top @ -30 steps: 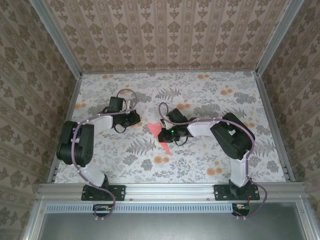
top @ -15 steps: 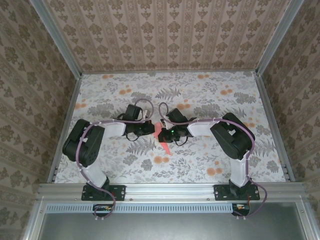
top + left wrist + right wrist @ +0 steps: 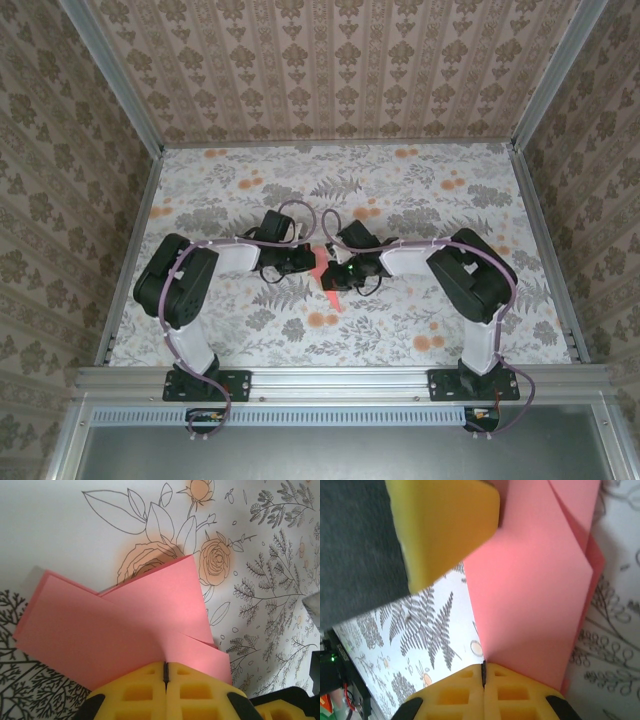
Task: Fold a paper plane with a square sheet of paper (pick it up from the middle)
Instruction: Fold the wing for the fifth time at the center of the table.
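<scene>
At centre, left gripper (image 3: 165, 669) and right gripper (image 3: 483, 670) pinch the paper plane (image 3: 125, 625).

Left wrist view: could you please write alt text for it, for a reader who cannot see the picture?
The left claw, its two yellow fingers closed together at the bottom edge, pinches a partly folded pink paper with overlapping flaps. Behind the paper lies a white table cover printed with drawn roses and ferns.
</scene>
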Tool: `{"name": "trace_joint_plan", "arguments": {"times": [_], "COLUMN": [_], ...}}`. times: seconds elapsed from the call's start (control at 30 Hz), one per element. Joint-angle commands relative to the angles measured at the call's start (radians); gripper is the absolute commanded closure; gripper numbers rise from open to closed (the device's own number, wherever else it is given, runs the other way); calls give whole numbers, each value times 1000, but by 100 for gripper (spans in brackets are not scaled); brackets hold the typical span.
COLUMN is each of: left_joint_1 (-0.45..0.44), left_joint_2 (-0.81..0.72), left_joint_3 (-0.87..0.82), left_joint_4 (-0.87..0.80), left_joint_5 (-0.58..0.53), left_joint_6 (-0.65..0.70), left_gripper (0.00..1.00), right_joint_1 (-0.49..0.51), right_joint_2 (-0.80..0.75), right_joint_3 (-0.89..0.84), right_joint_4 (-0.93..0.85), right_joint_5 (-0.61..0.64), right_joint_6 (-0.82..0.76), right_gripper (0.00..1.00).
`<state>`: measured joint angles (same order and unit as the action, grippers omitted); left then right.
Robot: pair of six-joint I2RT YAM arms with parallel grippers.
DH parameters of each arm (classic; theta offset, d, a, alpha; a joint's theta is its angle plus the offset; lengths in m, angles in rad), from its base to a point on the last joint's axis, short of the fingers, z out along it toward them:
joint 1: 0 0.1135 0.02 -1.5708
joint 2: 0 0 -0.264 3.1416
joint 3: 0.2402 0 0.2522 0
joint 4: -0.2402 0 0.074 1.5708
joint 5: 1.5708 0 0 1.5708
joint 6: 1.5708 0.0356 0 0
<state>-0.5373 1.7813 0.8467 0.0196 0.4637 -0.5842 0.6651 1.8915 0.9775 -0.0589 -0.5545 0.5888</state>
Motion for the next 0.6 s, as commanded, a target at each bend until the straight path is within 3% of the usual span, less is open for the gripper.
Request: {"name": "trace_joint_plan", "arguments": {"times": [0.0,0.33,0.47,0.57], "left_joint_1": [0,0,-5,-6], "left_joint_2": [75,67,38,-14], "left_joint_3": [-35,10,32,43], "left_joint_4": [-72,-90,-95,-75], "left_joint_5": [-119,-108,-87,-55], "left_joint_6": [-18,-34,-50,-88], "left_gripper": [100,100,100,91], "right_joint_1": [9,8,6,-3], "right_joint_2": [-34,-203,-288,-368], "right_joint_3": [-79,-255,-261,-235], "right_joint_4": [-163,-169,-202,-232], "right_joint_5": [-53,-69,-15,81], "right_joint_6": [-32,-43,-45,-20], "right_gripper": [94,92,90,83]}}
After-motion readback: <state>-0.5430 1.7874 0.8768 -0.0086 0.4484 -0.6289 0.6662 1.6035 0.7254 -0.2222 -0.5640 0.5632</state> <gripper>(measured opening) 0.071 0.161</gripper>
